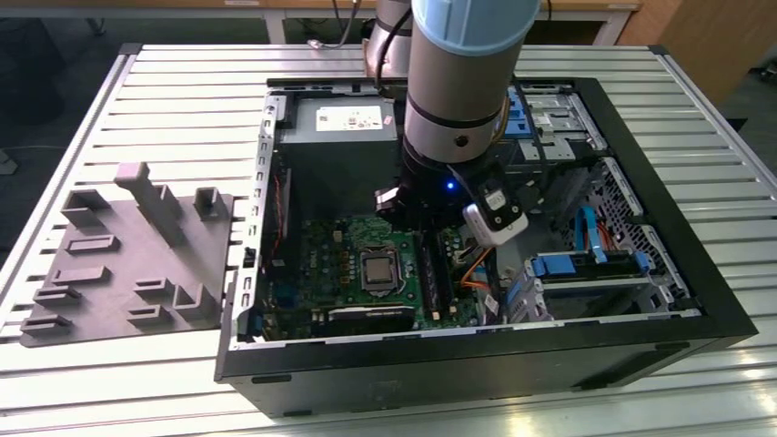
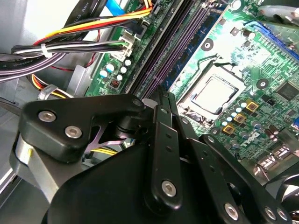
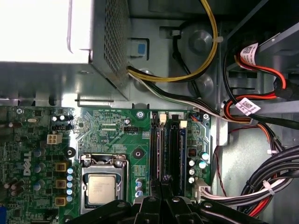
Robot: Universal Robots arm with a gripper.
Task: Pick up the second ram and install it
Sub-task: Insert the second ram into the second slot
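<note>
Here's the slatted table (image 1: 182,91), and on it the open computer case (image 1: 686,282) lying on its side. The arm (image 1: 468,73) comes straight down into it. In the exterior view the grey tray (image 1: 109,273) sits outside the case, at about nine o'clock from it and well apart from the action.

Inside the case is the green motherboard (image 1: 327,264), with the square silver processor (image 3: 102,189) just beside the bank of memory slots (image 3: 176,149). A yellow and black cable bundle (image 3: 177,77) loops past, clear of the slots.

Now the gripper (image 3: 161,182): in both wrist views its fingers are drawn tight together, tips poised right over the slot bank. The second ram (image 3: 160,156) looks to be the dark strip directly under those tips, standing in its slot. I can't tell whether the fingers pinch its edge or only bear on it.

So my read is that pickup is done and we're in the install step, at the seating. It calls for straight, even downward pressure, with the stick lined up in the slot until the white latches (image 3: 162,119) catch.
</note>
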